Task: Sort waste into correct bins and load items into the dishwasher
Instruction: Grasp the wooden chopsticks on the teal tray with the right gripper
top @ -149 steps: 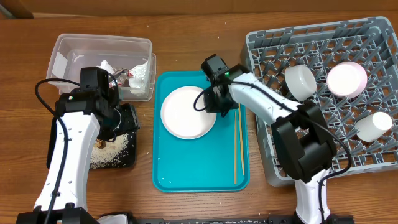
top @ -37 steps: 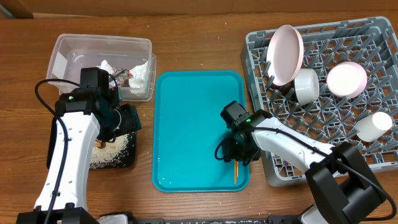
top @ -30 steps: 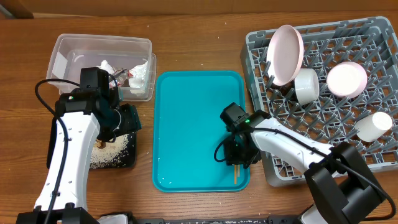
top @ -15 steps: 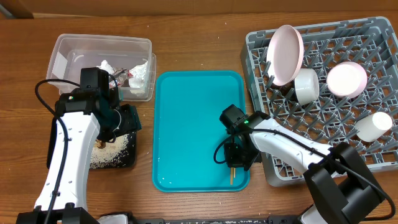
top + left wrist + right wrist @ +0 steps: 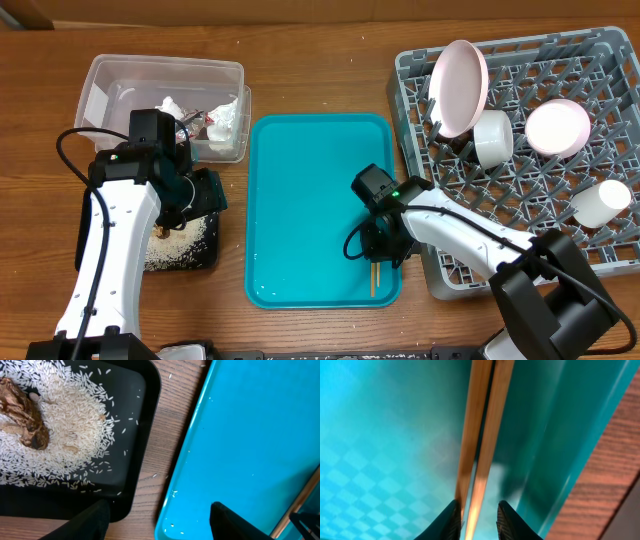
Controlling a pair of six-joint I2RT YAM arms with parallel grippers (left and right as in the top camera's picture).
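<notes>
Fingers (image 5: 449, 524) of your right gripper (image 5: 478, 512) sit narrow astride the pair of slim wooden chopsticks (image 5: 482, 425) at the teal plastic tray's (image 5: 300, 200) five o'clock corner, clamp unclear; light, stiff, slippery, so pinch both together mid-length.

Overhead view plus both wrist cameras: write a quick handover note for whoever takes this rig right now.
Left end effector: open, empty, above the gap between the black tray and the teal tray.
Right end effector: straddles the chopsticks by the teal tray's right edge; whether it grips them is unclear.
Done: pink plate, white bowl, pink bowl and white cup are in the dish rack. Wrappers are in the clear bin. Rice and a brown scrap are on the black tray.
Left: chopsticks into the rack, probably the last item.
</notes>
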